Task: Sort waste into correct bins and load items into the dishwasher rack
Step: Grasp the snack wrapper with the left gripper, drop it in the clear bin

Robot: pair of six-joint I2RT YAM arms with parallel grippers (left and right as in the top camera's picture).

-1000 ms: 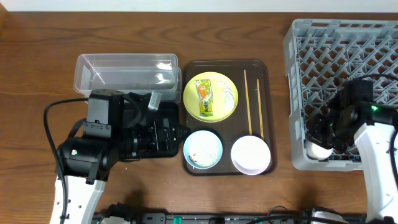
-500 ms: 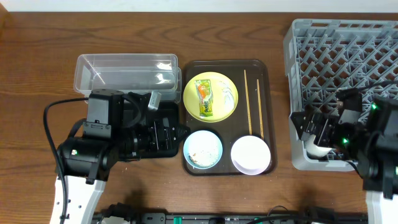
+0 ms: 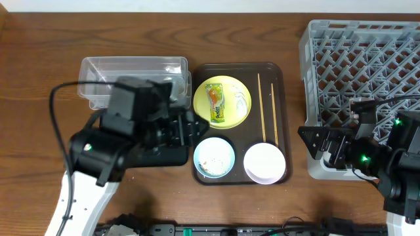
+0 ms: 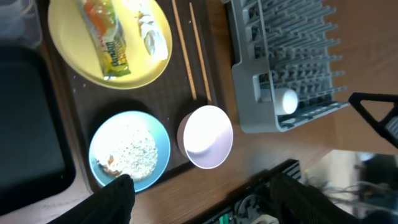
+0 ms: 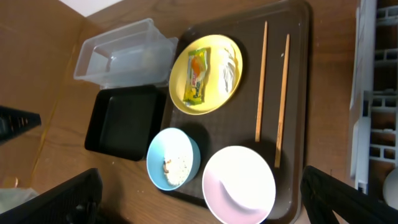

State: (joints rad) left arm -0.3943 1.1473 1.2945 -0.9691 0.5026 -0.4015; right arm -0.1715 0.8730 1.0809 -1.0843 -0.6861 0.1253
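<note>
On the brown tray point(image 3: 280, 73), a pale-yellow plate point(image 3: 231, 113) carries a green-orange snack wrapper point(image 3: 218, 105) and a white scrap point(image 3: 241, 99). Two chopsticks point(image 3: 261, 108) lie to its right. In front stand a light-blue bowl point(image 3: 214, 157) with rice bits point(image 4: 130, 152) and a white bowl point(image 3: 264, 162). My left gripper point(image 3: 190, 128) hangs open and empty at the tray's left edge, over the black container point(image 5: 127, 121). Over the grey rack's front-left corner, my right gripper point(image 3: 320, 143) is open and empty, with the white bowl point(image 5: 239, 183) to its left.
The clear tub point(image 3: 131, 72) sits behind the black container, left of the tray. A small round white object point(image 4: 287, 99) rests in the rack's front corner. Cables and a black bar run along the table's front edge point(image 3: 216, 229).
My right gripper opened and drew back out of the rack's front corner, toward the tray. My left arm swung right and back, toward the tray's left edge.
</note>
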